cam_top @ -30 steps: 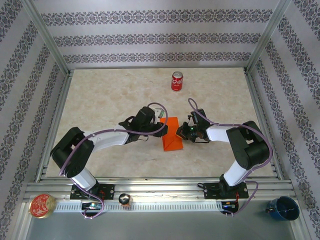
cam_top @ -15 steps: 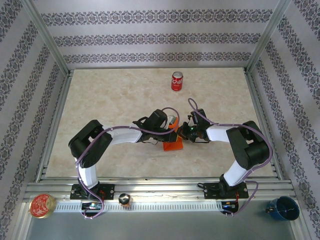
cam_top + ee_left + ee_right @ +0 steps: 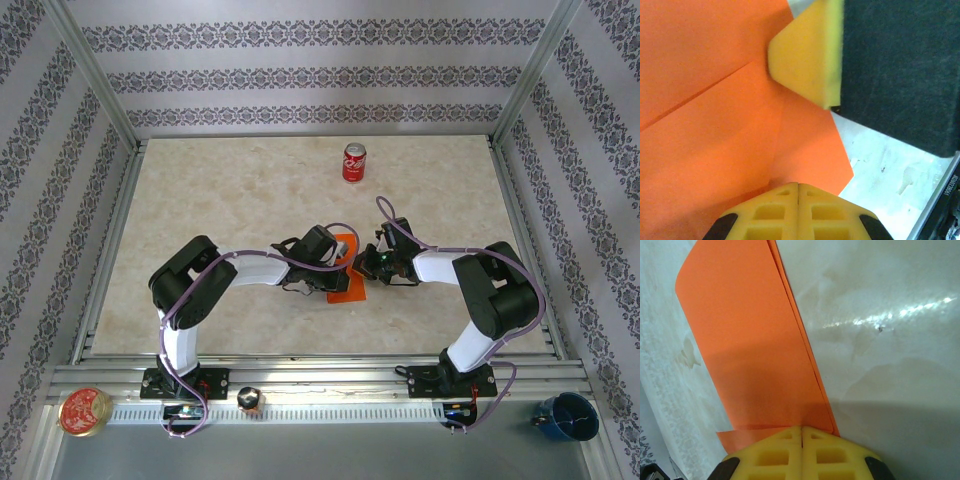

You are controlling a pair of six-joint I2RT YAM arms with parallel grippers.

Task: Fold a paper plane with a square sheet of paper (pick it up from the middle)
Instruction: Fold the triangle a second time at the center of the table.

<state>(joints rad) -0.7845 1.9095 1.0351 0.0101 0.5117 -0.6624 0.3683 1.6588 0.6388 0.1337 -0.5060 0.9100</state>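
Since a second ago my left arm has swung in over the sheet of paper [image 3: 345, 290]. The sheet lay folded and nearly flat then; now it is half covered.

Left gripper [image 3: 798, 200]: jaws fully together, tip against the folded orange layers. I judge it is pressing a crease rather than pinching, though I cannot be sure.

Right gripper [image 3: 802, 440]: jaws together on the sheet's edge, probably anchoring it so the fold cannot slide on the table [image 3: 220, 200]. Its yellow fingertip [image 3: 810, 55] sits just beside the left's work.

The sheet is mid-table between both grippers, well apart from the soda can [image 3: 354, 162].
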